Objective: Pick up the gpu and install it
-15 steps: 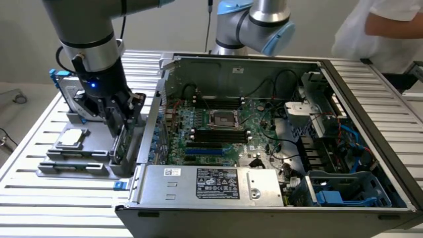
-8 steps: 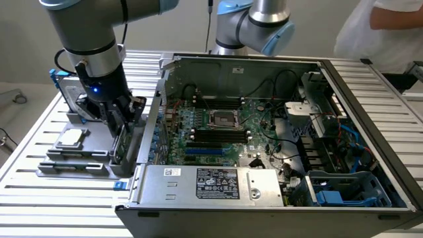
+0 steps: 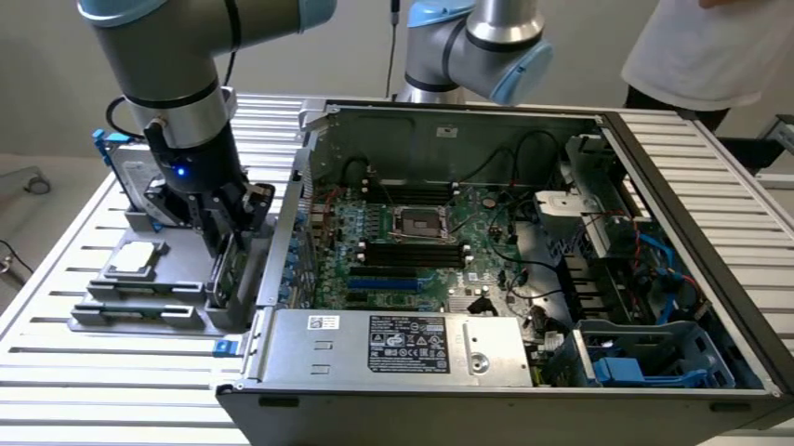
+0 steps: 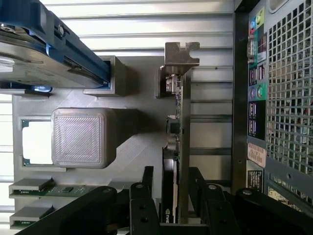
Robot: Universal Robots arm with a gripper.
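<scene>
The gpu [image 4: 178, 142] stands on edge in a grey parts fixture [image 4: 142, 112], seen edge-on, with its silver end bracket [image 4: 181, 58] at the far end. In the exterior view the gpu [image 3: 229, 274] sits at the fixture's side nearest the open computer case [image 3: 608, 121]. My gripper [image 4: 172, 183] is lowered over the card, one black finger [image 4: 146, 188] on each side of it, with a narrow gap showing between that finger and the card. The gripper [image 3: 227, 237] is open and holds nothing.
The fixture also carries a hard drive in a blue frame [image 4: 44, 54], a grey block [image 4: 80, 137], a processor chip [image 3: 134, 260] and memory sticks [image 4: 34, 188]. The case's rear panel [image 4: 274, 98] stands close beside the card. A second arm [image 3: 478, 46] and a person [image 3: 707, 46] are behind the case.
</scene>
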